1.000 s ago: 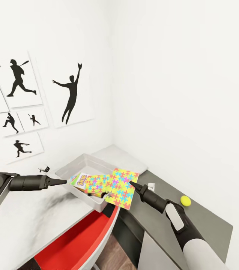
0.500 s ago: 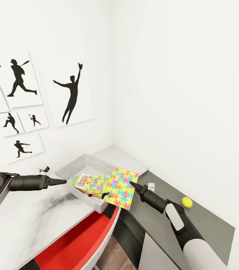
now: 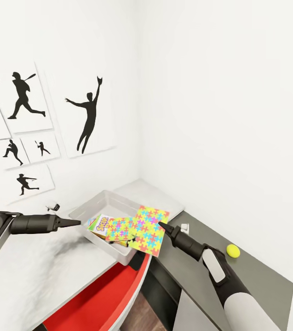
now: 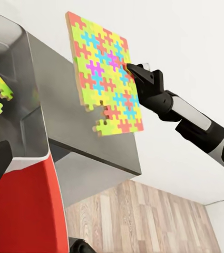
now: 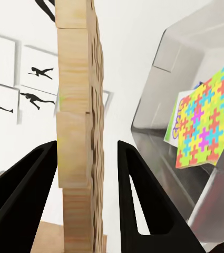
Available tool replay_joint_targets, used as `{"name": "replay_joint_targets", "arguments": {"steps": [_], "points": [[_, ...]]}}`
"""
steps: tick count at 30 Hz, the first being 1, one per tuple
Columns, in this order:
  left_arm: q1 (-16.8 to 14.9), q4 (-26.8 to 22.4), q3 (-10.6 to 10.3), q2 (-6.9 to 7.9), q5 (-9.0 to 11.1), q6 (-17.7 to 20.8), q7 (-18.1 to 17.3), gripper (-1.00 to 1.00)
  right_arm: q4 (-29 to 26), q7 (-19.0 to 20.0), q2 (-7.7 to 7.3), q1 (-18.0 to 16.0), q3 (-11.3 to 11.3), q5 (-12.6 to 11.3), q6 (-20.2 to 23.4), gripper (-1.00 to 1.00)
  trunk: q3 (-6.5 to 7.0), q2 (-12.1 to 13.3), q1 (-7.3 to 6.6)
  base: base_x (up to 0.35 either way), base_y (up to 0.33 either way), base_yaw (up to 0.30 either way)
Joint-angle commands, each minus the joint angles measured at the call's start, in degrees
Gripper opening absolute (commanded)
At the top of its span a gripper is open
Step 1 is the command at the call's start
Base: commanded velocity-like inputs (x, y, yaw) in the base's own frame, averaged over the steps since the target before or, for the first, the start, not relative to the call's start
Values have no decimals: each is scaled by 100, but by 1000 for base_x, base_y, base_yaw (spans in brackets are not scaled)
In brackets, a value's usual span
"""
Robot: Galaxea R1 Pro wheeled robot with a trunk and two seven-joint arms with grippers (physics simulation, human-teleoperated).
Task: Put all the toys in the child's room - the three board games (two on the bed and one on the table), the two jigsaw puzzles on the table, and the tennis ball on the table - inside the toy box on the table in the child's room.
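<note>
Right gripper (image 3: 161, 225) pinches a jigsaw puzzle (image 3: 150, 229) edge-on over the toy box (image 3: 101, 203) rim; its wrist view shows the wooden edge between black fingers. Left gripper (image 3: 77, 222) closure unclear. Tennis ball (image 3: 232, 250) lies beyond on the table (image 3: 256, 280)

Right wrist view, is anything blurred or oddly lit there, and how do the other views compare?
Right wrist view: the puzzle edge sits very near the lens, huge but sharp between dark fingers. Head view: flat bright light, a soft smudgy shadow on the table. Left wrist view: crisp, no glare.
</note>
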Motion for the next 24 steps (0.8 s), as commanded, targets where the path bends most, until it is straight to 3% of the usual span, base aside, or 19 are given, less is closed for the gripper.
{"name": "replay_joint_targets", "arguments": {"steps": [1, 5, 8, 11, 15, 17, 24], "points": [[-7, 2, -12, 14, 22, 60, -12, 100, -51, -17, 8, -6, -13, 0, 36, -100, -14, -13, 4, 0, 0, 0], [-7, 9, -8, 8, 22, 50, -12, 100, -103, -226, 37, -19, -13, 17, 81, -100, -14, -13, 4, 0, 0, 0], [-7, 11, -3, -3, 22, 45, -11, 100, -138, -663, 80, -163, -22, -4, 189, -100, -14, -13, 4, 0, 0, 0], [-7, 11, 0, 0, 22, 44, -12, 100, -141, -1264, 149, -530, -26, -23, 438, -100, -14, -13, 4, 0, 0, 0], [-7, 16, 9, 19, 22, 40, -12, 100, -101, -2160, 505, -1095, -21, -29, 598, -100, -14, -13, 4, 0, 0, 0], [-7, 18, 10, 24, 22, 38, -12, 100, -20, -2561, 597, -1304, -20, -32, 610, -100, -14, -13, 4, 0, 0, 0], [-7, 20, 10, 27, 22, 43, -7, 100, 517, -3292, 635, -1852, -19, -32, 582, -100, -14, -13, 4, 17, 31, 0]]}}
